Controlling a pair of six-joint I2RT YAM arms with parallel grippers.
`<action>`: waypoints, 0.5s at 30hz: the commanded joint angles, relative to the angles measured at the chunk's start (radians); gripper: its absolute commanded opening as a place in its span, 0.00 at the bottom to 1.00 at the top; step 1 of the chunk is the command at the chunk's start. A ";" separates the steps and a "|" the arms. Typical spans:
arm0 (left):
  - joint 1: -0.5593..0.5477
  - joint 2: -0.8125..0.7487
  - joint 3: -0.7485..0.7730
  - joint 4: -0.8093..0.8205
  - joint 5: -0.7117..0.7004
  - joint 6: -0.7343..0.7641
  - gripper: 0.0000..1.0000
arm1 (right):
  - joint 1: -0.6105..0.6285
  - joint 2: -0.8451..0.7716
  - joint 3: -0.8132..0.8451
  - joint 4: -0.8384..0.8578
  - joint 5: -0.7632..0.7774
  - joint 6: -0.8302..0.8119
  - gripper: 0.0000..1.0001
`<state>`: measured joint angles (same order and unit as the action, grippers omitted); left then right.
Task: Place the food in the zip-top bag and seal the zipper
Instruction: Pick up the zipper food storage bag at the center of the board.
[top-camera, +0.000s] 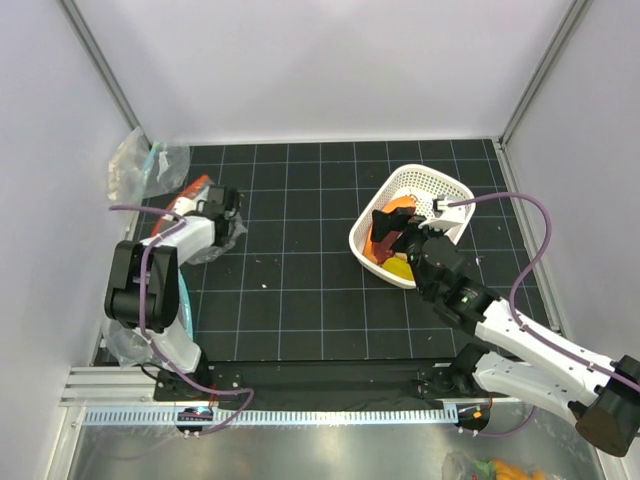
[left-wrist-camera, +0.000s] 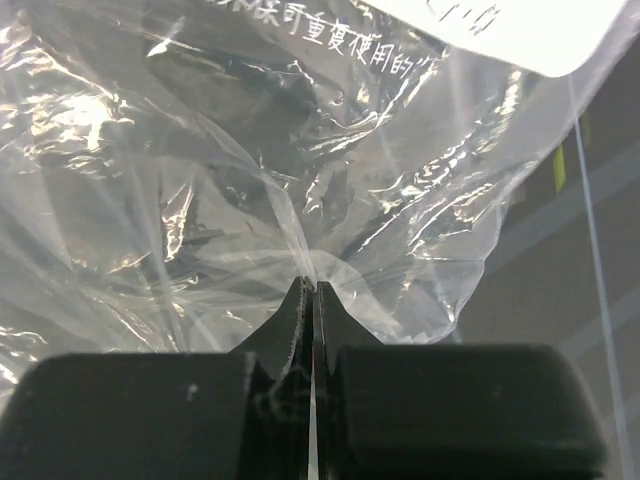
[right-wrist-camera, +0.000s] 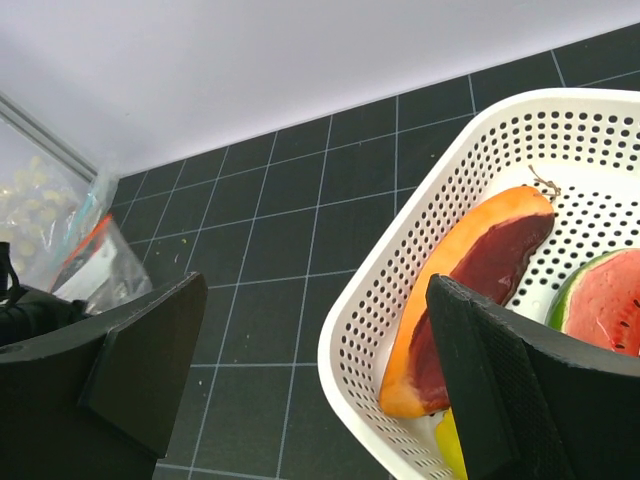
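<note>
My left claw (left-wrist-camera: 310, 292) is pressed together, pinching the film of the zip-top bag (left-wrist-camera: 250, 180) at the left edge of the bench (top-camera: 300, 300); my right claw (right-wrist-camera: 315, 350) is spread above the white lattice basket (right-wrist-camera: 365, 300) holding the watermelon slice (right-wrist-camera: 600, 300).

Top view: right hand (top-camera: 397, 226) covers most of the basket (top-camera: 445, 181) contents. Right wrist view: watermelon slice (right-wrist-camera: 600, 300) is cut off by the right edge and its finger (right-wrist-camera: 520, 400); yellow piece (right-wrist-camera: 450, 447) is mostly behind that finger. Left wrist view: zip-top bag (left-wrist-camera: 200, 180) overruns the frame.
</note>
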<state>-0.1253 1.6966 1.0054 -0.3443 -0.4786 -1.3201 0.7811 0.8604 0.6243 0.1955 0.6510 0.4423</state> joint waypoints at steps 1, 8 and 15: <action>-0.097 -0.011 -0.008 0.080 0.070 0.056 0.00 | -0.005 0.014 0.012 0.044 -0.002 -0.017 1.00; -0.312 -0.184 -0.044 0.090 0.199 0.148 0.00 | -0.005 0.029 0.012 0.047 0.016 -0.030 1.00; -0.649 -0.421 -0.117 0.129 0.060 0.429 0.00 | -0.005 0.032 0.015 0.042 0.030 -0.042 1.00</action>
<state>-0.6849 1.3849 0.9260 -0.2581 -0.3313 -1.0561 0.7811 0.8906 0.6243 0.1989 0.6533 0.4202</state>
